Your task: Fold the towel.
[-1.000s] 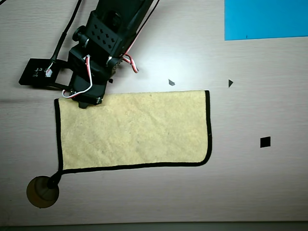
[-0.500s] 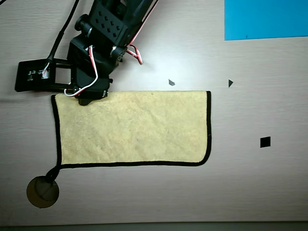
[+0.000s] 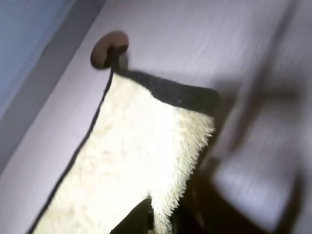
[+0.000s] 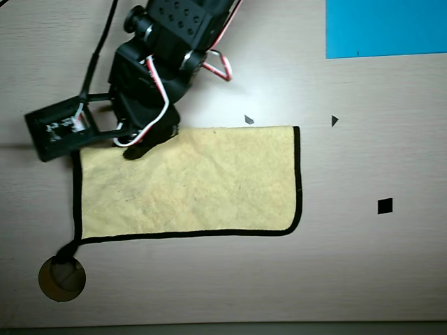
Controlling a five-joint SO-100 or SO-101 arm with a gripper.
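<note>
The pale yellow fuzzy towel (image 4: pixel 188 181) lies spread on the table in the overhead view, with black trim around its edge. Its small black loop (image 4: pixel 66 252) at the lower left corner reaches a round brown disc (image 4: pixel 61 279). My gripper (image 4: pixel 140 148) is at the towel's top edge near the left end. In the wrist view the towel (image 3: pixel 126 161) fills the middle, and its fuzzy edge runs down between my dark fingers at the bottom; the gripper (image 3: pixel 158 222) looks shut on that edge. The loop and disc (image 3: pixel 108 48) show at the top left.
A bright blue flat sheet (image 4: pixel 385 28) lies at the top right of the overhead view. A small black square (image 4: pixel 385 206) and two small dark triangles (image 4: pixel 249 119) (image 4: pixel 334 121) mark the table. The arm's body (image 4: pixel 167 42) and camera mount (image 4: pixel 59 129) stand above the towel's left end.
</note>
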